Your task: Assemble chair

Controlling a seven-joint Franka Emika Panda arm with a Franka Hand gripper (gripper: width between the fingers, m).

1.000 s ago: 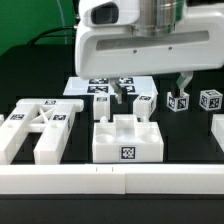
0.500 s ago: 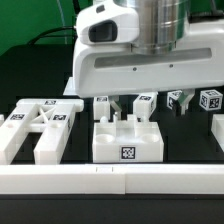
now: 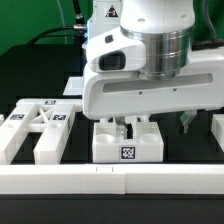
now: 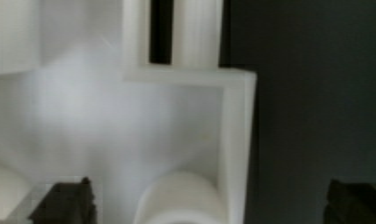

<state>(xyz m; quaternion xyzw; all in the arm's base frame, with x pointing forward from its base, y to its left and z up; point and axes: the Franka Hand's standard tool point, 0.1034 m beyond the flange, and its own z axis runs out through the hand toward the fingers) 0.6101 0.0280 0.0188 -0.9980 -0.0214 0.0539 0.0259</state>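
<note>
The white seat block with a black-and-white tag on its front stands at the middle of the black table. My gripper hangs low over the block's half toward the exterior view's right. Its jaws are open and hold nothing. One dark finger is down in the block's top notch. The other finger is beside the block, over the table. In the wrist view the block fills the space up to one finger, and the other finger is over dark table. The gripper touches nothing that I can see.
The slotted back frame lies flat at the exterior view's left. Another white part shows at the right edge. A corner of the marker board shows behind the arm. A white rail runs along the front.
The arm has come almost straight down over the seat block. It now hides the marker board and the small tagged parts behind it. The jaws have stayed open.
</note>
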